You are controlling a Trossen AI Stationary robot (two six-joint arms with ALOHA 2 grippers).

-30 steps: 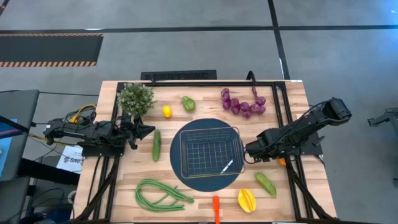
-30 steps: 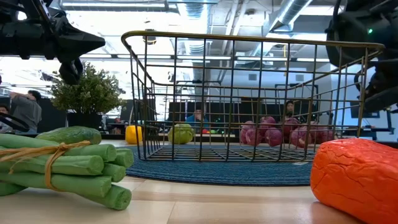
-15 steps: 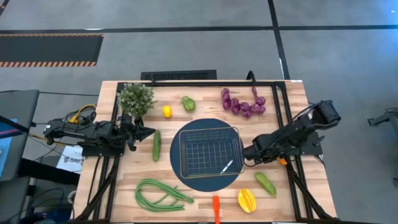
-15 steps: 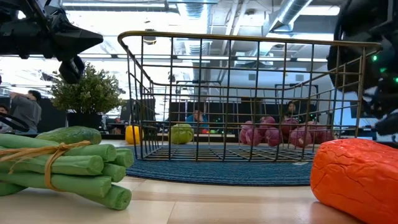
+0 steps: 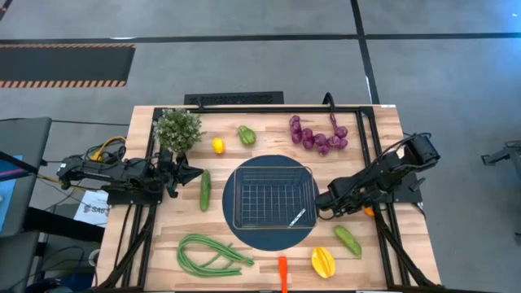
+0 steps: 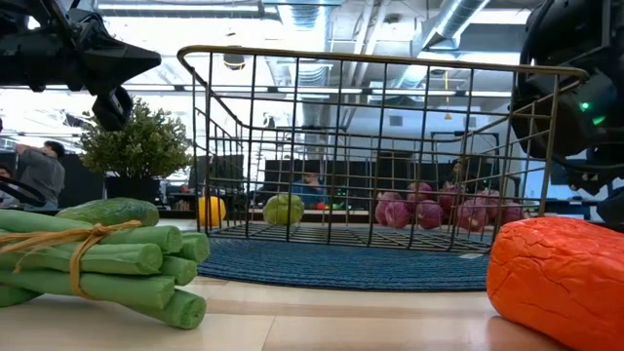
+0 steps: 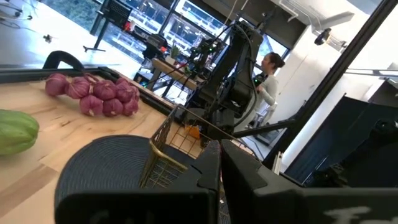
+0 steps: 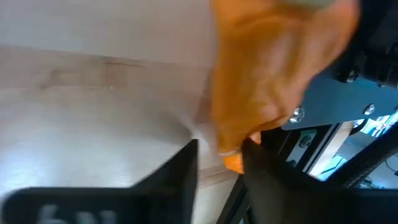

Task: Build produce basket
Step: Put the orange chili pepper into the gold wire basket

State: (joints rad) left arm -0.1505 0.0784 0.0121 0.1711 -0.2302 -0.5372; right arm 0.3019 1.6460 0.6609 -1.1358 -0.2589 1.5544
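Observation:
The wire basket (image 5: 236,198) stands empty on the round blue mat (image 5: 273,241). The produce lies around it. An orange carrot (image 5: 369,211) lies on the wood by the right frame rail, under my right arm (image 5: 358,189). That arm's wrist is bent back, and my right gripper (image 8: 221,152) is down at the carrot (image 8: 273,74), hidden in the high view by the arm. The arm's bent wrist stands close against the basket's right wall (image 5: 314,199). My left gripper (image 5: 194,171) waits shut at the table's left, clear of everything. My right gripper has the carrot's tapering end (image 8: 233,155) between its two fingers. It comes slanting down from above and points back toward the table's right edge. One finger (image 8: 258,165) lies against the carrot; the other finger's touch is blurred. The carrot rests on the table.
Purple onions, a green pepper (image 5: 246,135) and a small yellow fruit (image 5: 218,146) lie at the far side by the leafy plant (image 5: 177,129). The cucumber (image 5: 204,190) lies left of the mat. Beans (image 5: 210,254), another carrot (image 5: 282,268), a yellow pepper (image 5: 323,262) and a green one (image 5: 348,240) lie near.
My right arm has sunk toward the table, its raised elbow coming in toward the basket. The basket has slid a little toward the table's left edge on the mat and now sits squarer.

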